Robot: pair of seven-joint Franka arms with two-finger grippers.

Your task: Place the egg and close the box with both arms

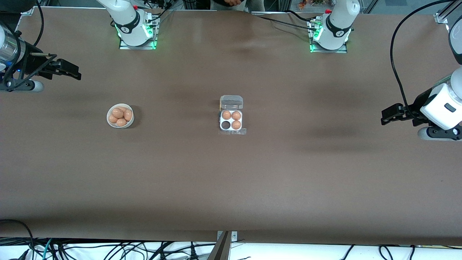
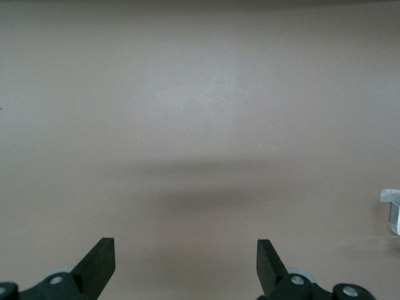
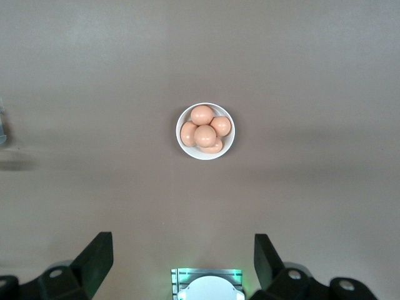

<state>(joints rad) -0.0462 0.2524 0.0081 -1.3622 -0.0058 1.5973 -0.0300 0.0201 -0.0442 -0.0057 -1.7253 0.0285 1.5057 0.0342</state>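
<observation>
Front view alone shows whitish-grey four-cell carton (image 1: 231, 120), clear lid open, three eggs, one cell empty; right wrist view shows round white bowl (image 3: 205, 131) of orange-brown eggs (image 3: 205, 135). Left gripper (image 2: 186, 265) and right gripper (image 3: 183, 259) jaws spread, both arms waiting.

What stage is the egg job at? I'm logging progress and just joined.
Done: three cells of the box hold eggs. In hand: nothing; the right gripper and left gripper are open and wait over bare table at their own ends. Left: an egg from the white bowl must fill the empty cell, then the clear lid, now open, must be closed.
</observation>
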